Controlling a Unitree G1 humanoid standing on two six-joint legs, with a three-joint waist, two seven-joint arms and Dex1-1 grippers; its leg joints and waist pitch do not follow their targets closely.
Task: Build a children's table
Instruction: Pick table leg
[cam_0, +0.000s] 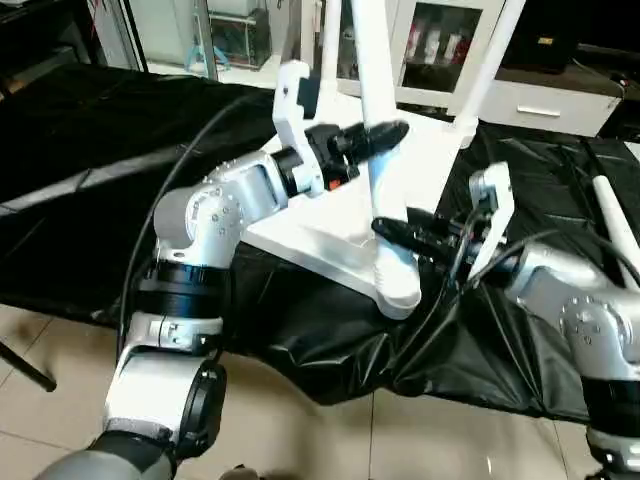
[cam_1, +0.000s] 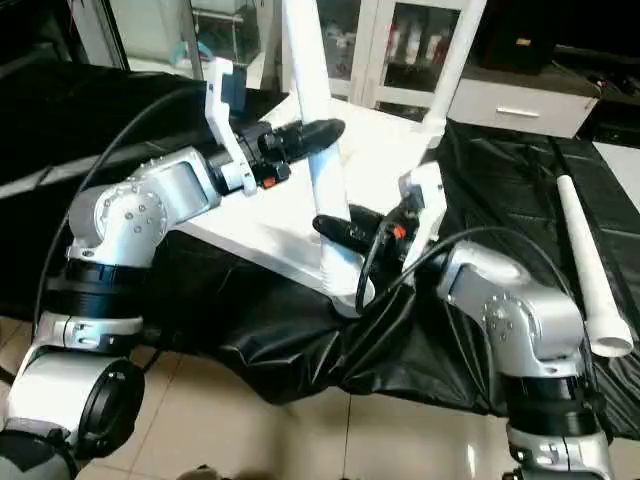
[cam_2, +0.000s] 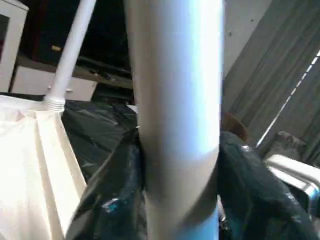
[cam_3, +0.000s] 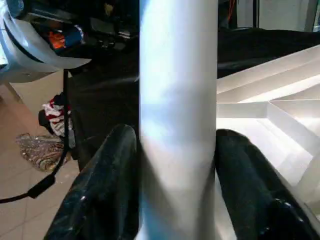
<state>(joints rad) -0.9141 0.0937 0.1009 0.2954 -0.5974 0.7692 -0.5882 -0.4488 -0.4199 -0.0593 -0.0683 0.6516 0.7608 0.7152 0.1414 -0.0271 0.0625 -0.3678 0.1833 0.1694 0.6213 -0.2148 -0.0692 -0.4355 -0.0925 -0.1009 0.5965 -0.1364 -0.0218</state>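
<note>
While both pincers clamp one leg (cam_1: 325, 190) | tabletop (cam_1: 275, 235): 1 | standing legs: 3 | loose leg (cam_1: 590, 260): 1

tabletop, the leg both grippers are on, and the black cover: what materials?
White ribbed rectangular tabletop: looks like moulded plastic, with thin ribs and an even satin sheen. White tapered tubular leg: probably the same plastic, smooth with soft highlights; painted metal can't be excluded. Black crinkled cover: thin glossy film or coated fabric, judging by its sharp shiny creases.
</note>
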